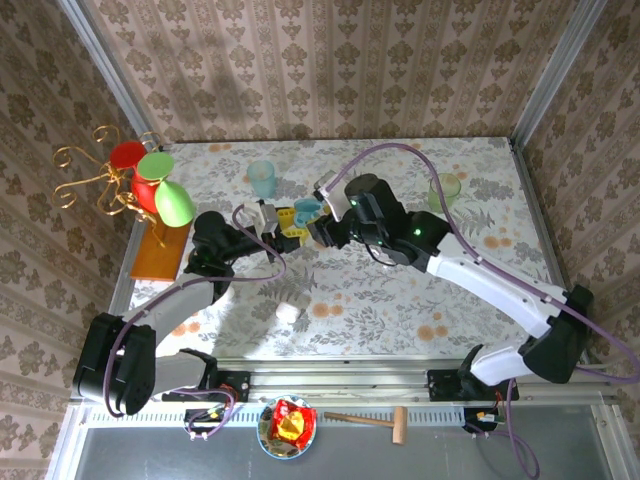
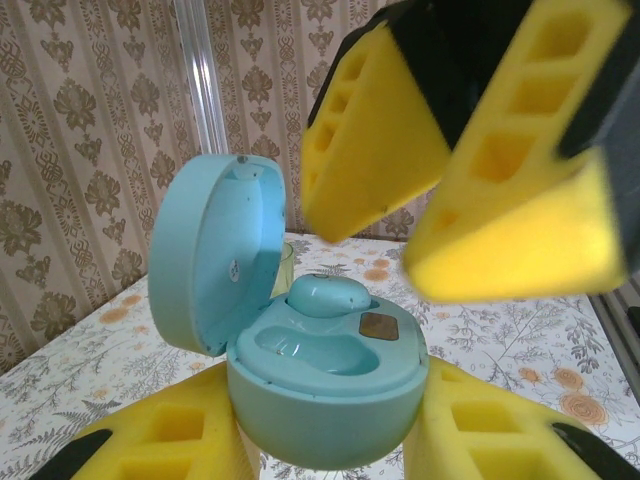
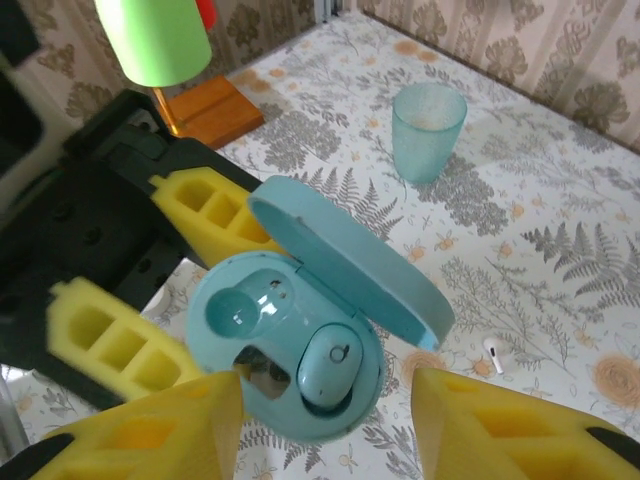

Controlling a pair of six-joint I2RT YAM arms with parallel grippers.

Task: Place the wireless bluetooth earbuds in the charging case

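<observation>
left claw [image 2: 328, 405] tight on open charging case [image 3: 225, 300], base half hidden; right claw [image 3: 328, 390] agape over earbud [image 3: 330, 365]

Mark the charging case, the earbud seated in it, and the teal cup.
charging case [image 2: 330, 415]: left wrist view, front wall of the base.
seated earbud [image 3: 328, 365]: right wrist view, its top face.
teal cup [image 3: 428, 135]: right wrist view, side wall.

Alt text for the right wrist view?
An open light blue charging case, held by the left end effector, has one light blue earbud seated and the other well empty. The right end effector hangs open above it; a teal cup stands on the floral table behind.
</observation>
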